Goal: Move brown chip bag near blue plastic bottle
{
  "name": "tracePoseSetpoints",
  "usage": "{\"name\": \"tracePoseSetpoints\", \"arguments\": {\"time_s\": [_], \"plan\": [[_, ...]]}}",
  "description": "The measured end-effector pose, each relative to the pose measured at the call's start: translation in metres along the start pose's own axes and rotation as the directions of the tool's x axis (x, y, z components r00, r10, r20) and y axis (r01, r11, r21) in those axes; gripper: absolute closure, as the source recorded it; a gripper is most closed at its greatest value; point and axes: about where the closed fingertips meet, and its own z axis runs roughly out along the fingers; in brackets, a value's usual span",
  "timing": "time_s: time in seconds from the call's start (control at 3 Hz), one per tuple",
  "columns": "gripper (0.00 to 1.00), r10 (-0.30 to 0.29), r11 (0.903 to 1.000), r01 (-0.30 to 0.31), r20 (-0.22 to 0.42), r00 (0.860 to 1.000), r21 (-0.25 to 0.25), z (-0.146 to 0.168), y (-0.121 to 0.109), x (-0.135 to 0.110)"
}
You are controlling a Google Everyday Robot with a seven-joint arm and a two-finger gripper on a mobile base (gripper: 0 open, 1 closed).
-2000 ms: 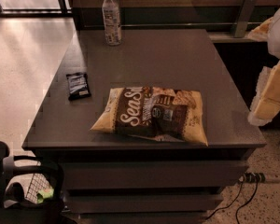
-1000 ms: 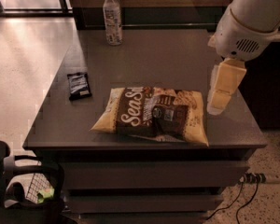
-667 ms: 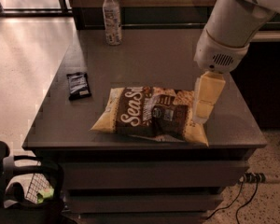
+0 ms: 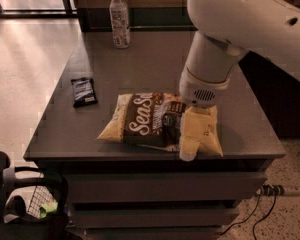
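Since a moment ago the arm has swung further left and down, so the gripper (image 4: 187, 151) now sits over the right end of the one brown chip bag (image 4: 140, 118); whether it is clenched cannot be told. The crinkly, pillow-shaped bag lies flat beneath it on the smooth dark table (image 4: 155, 59), with one small flat black packet (image 4: 84, 91) farther left. One slim, white-capped blue plastic bottle (image 4: 120, 19) stands upright well beyond, to the left.

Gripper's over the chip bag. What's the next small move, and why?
Probably ease the gripper the last bit down and take hold of the brown chip bag. The gripper is over the bag's right end, the bag lies flat at the table's near edge, and the blue plastic bottle stands at the far edge, well apart.
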Motion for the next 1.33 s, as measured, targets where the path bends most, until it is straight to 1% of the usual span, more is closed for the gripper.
{"name": "tracePoseSetpoints", "arguments": {"time_s": [0.33,0.67,1.33], "plan": [[0.13,-0.026,0.9987,0.028,0.045,0.999,-0.042,0.0253,0.0149,-0.0229],[0.44,-0.029,0.9987,0.031,0.053,0.998,-0.04,0.027,0.016,-0.0262],[0.9,-0.03,0.9987,0.032,0.053,0.998,-0.039,0.025,0.0163,-0.0268]]}}
